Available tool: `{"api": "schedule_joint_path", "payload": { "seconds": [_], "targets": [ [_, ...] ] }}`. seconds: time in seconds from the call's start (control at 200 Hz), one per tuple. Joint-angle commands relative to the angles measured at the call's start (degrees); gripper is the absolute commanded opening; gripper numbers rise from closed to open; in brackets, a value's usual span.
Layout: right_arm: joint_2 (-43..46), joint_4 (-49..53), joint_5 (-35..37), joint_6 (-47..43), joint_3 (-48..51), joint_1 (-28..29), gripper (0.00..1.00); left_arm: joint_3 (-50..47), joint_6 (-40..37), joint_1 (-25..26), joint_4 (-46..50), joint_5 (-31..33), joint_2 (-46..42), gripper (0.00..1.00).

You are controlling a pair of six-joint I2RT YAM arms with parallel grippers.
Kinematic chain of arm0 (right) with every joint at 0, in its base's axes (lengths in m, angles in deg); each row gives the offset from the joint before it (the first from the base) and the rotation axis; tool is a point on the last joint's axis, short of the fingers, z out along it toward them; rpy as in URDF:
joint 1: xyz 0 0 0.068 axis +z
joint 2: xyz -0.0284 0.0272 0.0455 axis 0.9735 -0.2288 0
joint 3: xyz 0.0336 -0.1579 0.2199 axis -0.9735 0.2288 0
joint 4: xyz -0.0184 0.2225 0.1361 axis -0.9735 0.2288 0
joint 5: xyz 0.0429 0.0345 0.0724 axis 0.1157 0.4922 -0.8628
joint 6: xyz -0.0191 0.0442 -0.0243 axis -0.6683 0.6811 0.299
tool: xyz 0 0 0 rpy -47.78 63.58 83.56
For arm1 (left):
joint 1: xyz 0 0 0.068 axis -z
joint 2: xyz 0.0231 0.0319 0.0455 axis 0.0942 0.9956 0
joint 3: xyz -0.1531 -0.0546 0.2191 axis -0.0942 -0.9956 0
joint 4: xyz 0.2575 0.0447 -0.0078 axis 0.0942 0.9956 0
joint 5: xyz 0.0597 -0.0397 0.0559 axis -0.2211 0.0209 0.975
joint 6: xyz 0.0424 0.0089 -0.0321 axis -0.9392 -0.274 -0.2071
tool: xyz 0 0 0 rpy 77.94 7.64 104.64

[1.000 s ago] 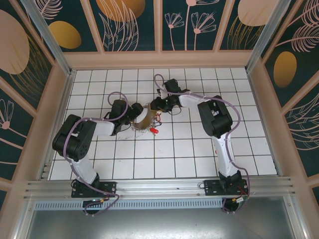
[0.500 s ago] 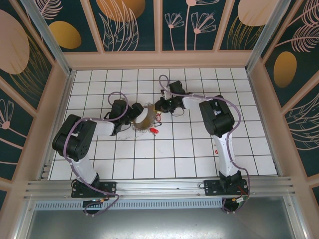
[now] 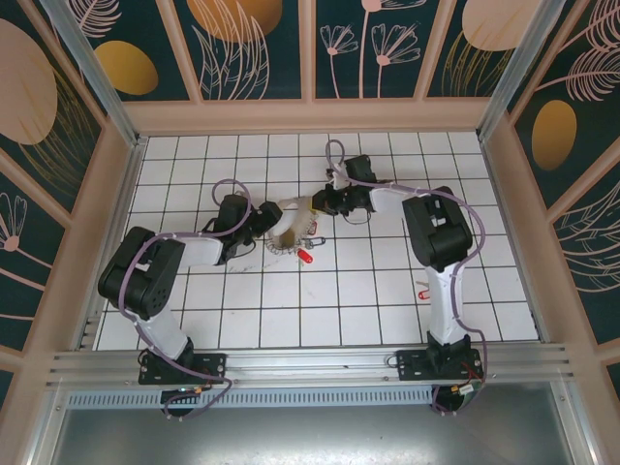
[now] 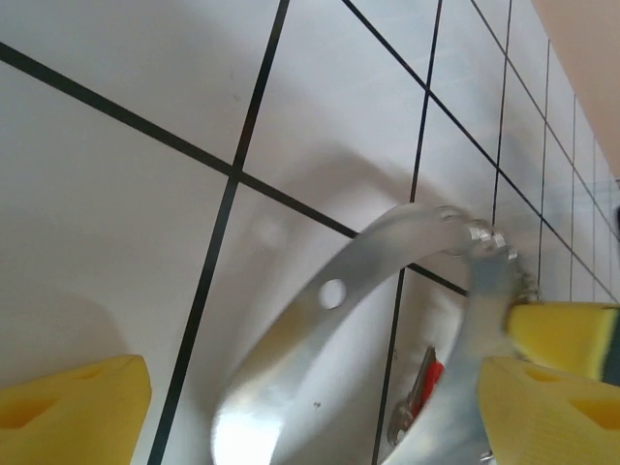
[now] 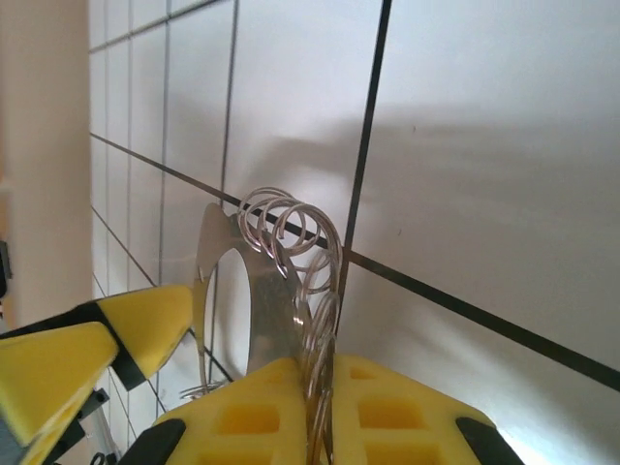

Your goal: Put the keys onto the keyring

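Right wrist: right pincer (image 5: 320, 380) closed tight on keyring's (image 5: 225, 266) thin wire loops (image 5: 287, 225).
Left wrist: left pincer (image 4: 315, 389) gaping, gripping nothing, astride keyring.
Keyring: flat, shiny metal, curved.

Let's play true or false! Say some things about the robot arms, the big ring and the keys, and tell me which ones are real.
1. The right pincer squeezes the keyring's wire loops. True.
2. The left pincer is shut tight. False: its fingers stand wide apart.
3. A red-tagged key lies on the tiles. True.
4. The tiles are blue. False: they are white.
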State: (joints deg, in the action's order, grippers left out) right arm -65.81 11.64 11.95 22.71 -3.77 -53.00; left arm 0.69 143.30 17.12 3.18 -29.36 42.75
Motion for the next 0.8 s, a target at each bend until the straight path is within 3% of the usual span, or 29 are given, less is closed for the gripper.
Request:
{"api": "schedule_joint_path", "payload": {
  "seconds": [0.0,0.23,0.43,0.611,0.796],
  "targets": [
    [6.5,-4.6,-2.9,0.2,2.6,-1.7,0.0,1.5,-2.5,0.2,3.4,2.4,-3.1,0.9],
    [12.3,-8.0,-6.0,1.1,7.4,-5.3,0.0,6.2,-6.9,0.2,3.9,-0.7,-3.1,0.93],
    [15.4,-8.5,-8.4,0.2,8.3,-7.6,0.0,12.4,-10.5,-1.0,3.7,-11.3,-1.9,0.92],
    [16.5,-6.6,-10.4,-1.7,6.8,-8.2,0.0,19.5,-14.7,-1.7,4.8,-21.7,1.3,0.88],
    [16.9,-7.3,-12.1,-1.2,5.9,-8.3,0.0,23.8,-17.1,-1.8,9.5,-23.6,3.6,0.8]
  ]
}}
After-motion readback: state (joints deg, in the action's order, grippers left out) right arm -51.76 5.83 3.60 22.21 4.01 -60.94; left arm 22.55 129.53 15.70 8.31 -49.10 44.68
